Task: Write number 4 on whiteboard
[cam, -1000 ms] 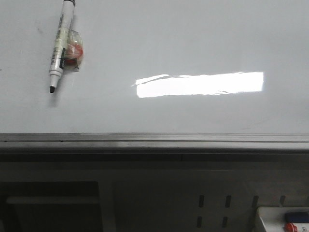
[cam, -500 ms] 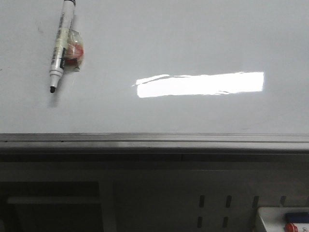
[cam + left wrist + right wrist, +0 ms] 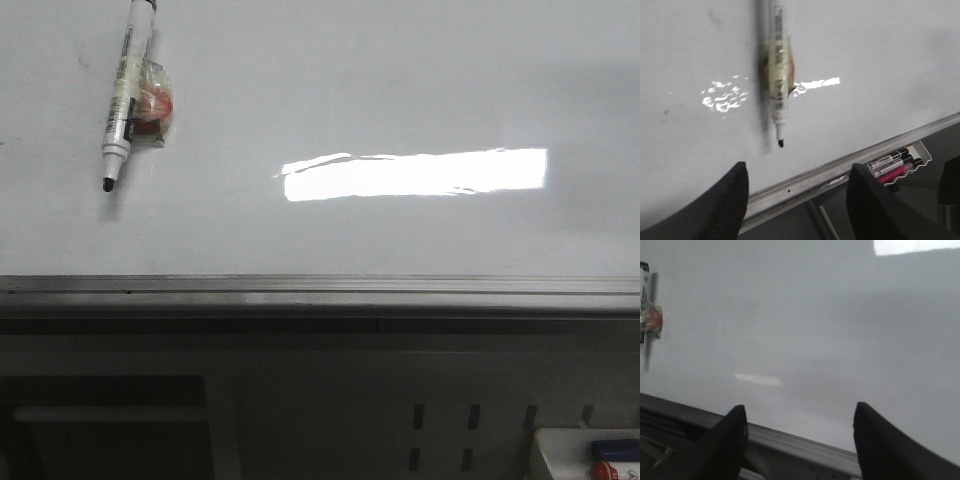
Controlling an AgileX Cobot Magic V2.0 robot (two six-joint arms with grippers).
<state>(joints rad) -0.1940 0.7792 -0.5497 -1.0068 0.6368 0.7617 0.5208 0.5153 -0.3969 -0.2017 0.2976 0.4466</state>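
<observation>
The whiteboard (image 3: 380, 80) is a large glossy pale board with a grey edge rail (image 3: 320, 290). No number 4 shows on it. A white marker (image 3: 127, 90) with a black tip lies on the board at the left, a taped red bit beside it; it also shows in the left wrist view (image 3: 777, 85). My left gripper (image 3: 797, 192) is open and empty, over the rail just short of the marker's tip. My right gripper (image 3: 800, 432) is open and empty, over the board's (image 3: 815, 330) rail farther right. Neither gripper shows in the front view.
A bright rectangular glare (image 3: 415, 173) lies on the board's middle. A white tray with spare markers (image 3: 897, 162) hangs below the rail at the right, also in the front view (image 3: 600, 455). Dark frame parts sit under the rail.
</observation>
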